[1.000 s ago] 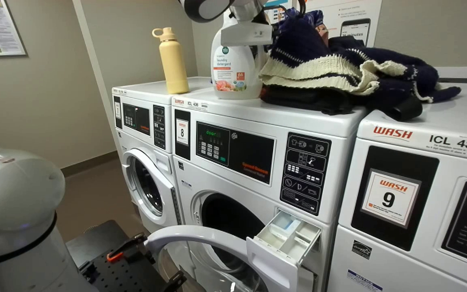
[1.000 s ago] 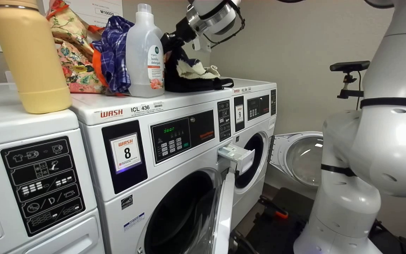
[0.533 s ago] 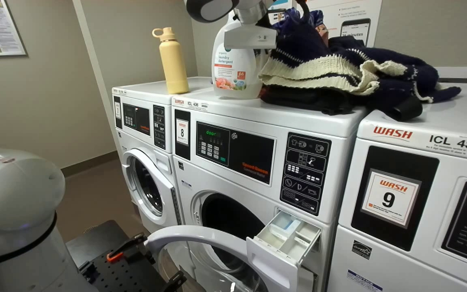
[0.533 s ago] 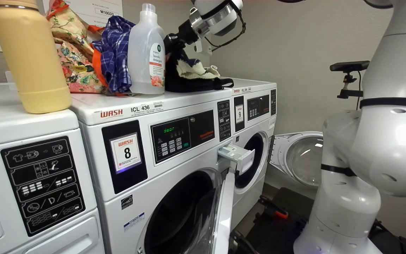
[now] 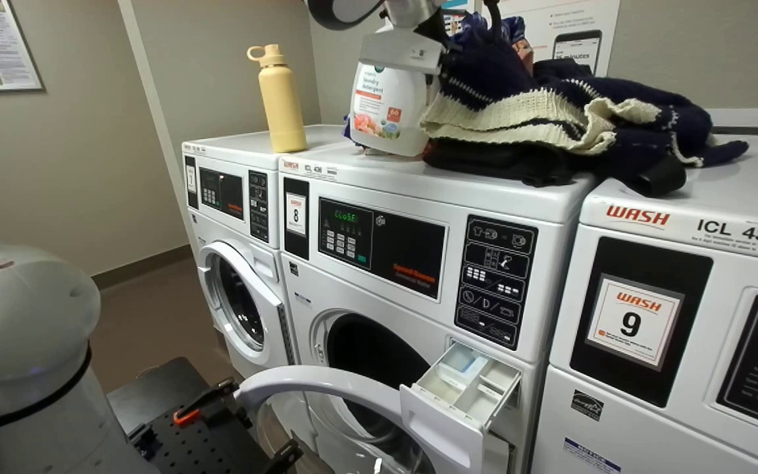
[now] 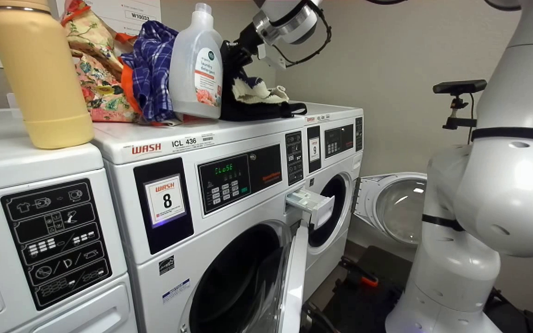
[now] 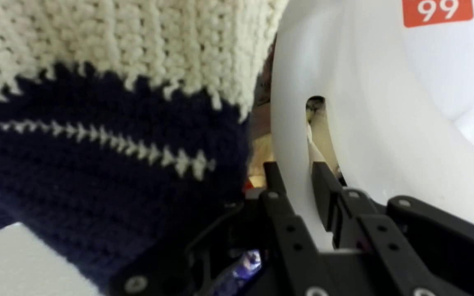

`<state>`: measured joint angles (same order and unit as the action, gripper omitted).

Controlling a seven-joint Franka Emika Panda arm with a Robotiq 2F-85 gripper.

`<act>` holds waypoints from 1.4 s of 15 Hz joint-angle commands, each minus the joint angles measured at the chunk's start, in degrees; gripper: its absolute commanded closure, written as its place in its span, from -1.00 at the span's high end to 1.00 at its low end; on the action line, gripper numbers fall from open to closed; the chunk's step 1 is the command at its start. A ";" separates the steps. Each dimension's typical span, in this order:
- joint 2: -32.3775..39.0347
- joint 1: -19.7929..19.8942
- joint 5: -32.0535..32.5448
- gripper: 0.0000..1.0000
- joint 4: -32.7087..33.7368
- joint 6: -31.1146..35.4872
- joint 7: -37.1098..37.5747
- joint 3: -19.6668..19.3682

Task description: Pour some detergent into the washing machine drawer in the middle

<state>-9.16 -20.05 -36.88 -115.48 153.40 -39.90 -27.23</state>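
Detergent jug [image 5: 389, 108], one in number, is seen in an exterior view at the top of the washing machine [image 5: 431, 322] standing in the middle of three. Its long axis is tilted off upright, the neck end being leaned toward the machine marked 9 [image 5: 668, 428], and its label [image 5: 376, 99] is turned to the machines' front side; whether the base's lower edge is touching the middle machine's top cannot be told. One washing machine drawer [image 5: 445, 428] is pulled out, its face aimed outward from the front, its inside divided into compartments. One yellow bottle [image 5: 282, 102] is stood upright on the machine to the left [image 5: 247, 143], and dark knitwear [image 5: 517, 118] with cream trim is heaped just beside the jug. On the display [image 5: 346, 217], "CLoSE" is lit in green.

In an exterior view too, the same lean is shown, and one pale cap [image 6: 203, 8] is seen at the jug's upper end, aimed upward. Blue plaid cloth [image 6: 151, 69] and floral cloth [image 6: 104, 92] are bunched near the jug, and two round doors [image 6: 400, 208] are swung open (those of the middle machine and of the machine marked 9).

In the wrist view, the gripper [image 7: 296, 176] is found with its two fingers [image 7: 324, 189] drawn in against the jug's handle [image 7: 290, 135], one on each side, the space between them filled by it. One red patch [image 7: 438, 11] of the label is read there as 99.
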 commanded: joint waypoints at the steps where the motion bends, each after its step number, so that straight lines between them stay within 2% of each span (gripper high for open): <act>1: -6.30 10.22 4.31 -0.88 -0.65 -0.92 10.98 10.39; 5: -11.82 16.18 12.62 -0.88 -1.83 -1.86 21.68 15.93; 7: -13.86 19.87 19.67 -0.88 -2.13 -3.36 28.97 18.41; 11: -18.44 28.01 33.23 -0.88 -2.76 -11.16 41.60 21.95; 14: -21.30 32.45 39.54 -0.88 -3.10 -18.12 47.42 22.44; 17: -23.99 35.73 42.79 -0.88 -3.93 -23.19 51.24 21.77; 21: -27.14 40.86 47.35 -0.88 -7.42 -25.75 54.74 20.93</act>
<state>-32.74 17.91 7.67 -120.59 128.50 10.52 -6.49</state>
